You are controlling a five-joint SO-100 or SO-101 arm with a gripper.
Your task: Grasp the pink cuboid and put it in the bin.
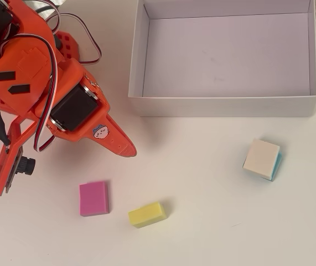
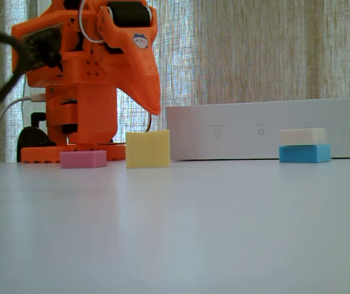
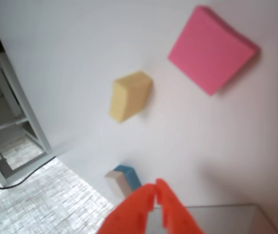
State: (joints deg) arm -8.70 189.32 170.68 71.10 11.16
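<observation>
The pink cuboid point(image 1: 94, 198) lies flat on the white table at the lower left of the overhead view. It also shows in the fixed view point(image 2: 83, 159) and the wrist view point(image 3: 209, 48). The bin point(image 1: 218, 105), a large white box, stands empty at the top right; its front wall shows in the fixed view point(image 2: 266, 131). My orange gripper point(image 1: 129, 149) is shut and empty, raised above the table between the cuboid and the bin's near left corner. Its closed tips show in the wrist view point(image 3: 156, 189) and the fixed view point(image 2: 154, 110).
A yellow block point(image 1: 146, 214) lies just right of the pink cuboid. A cream block stacked on a blue block sits in front of the bin's right part. The arm's base point(image 2: 79, 131) stands at the far left.
</observation>
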